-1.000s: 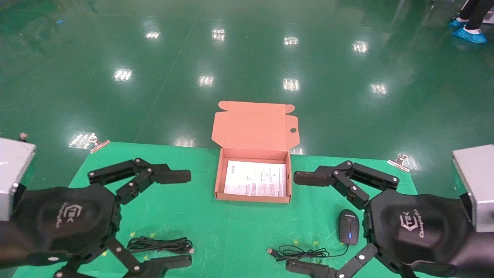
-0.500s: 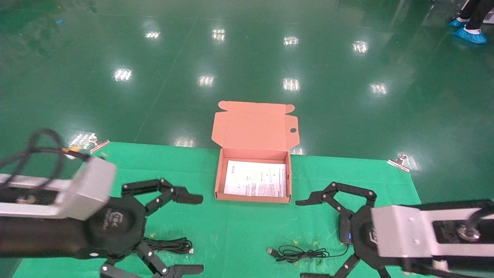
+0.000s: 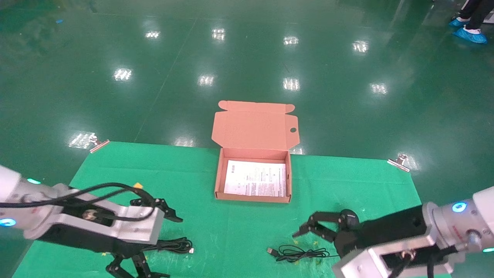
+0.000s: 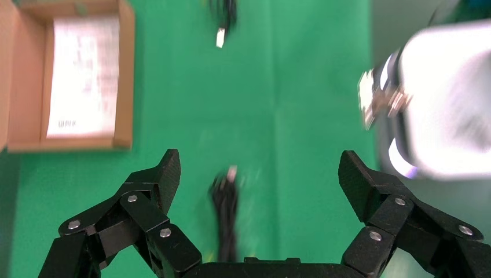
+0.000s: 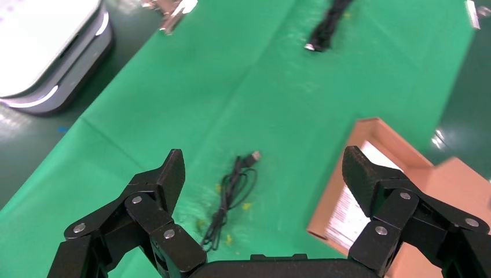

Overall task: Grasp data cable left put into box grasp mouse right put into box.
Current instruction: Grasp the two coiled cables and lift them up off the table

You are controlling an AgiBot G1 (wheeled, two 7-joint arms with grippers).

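Nothing packed yet: box [image 3: 252,181] holds only paper. Cable [image 3: 170,245] and mouse [image 3: 349,218] on the table [image 3: 231,231]. Left tool [image 4: 257,179] and right tool [image 5: 263,174] spread wide, empty.

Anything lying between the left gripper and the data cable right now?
No. In the left wrist view the left gripper hangs open over the data cable, with only bare green mat showing around the cable between the fingers.
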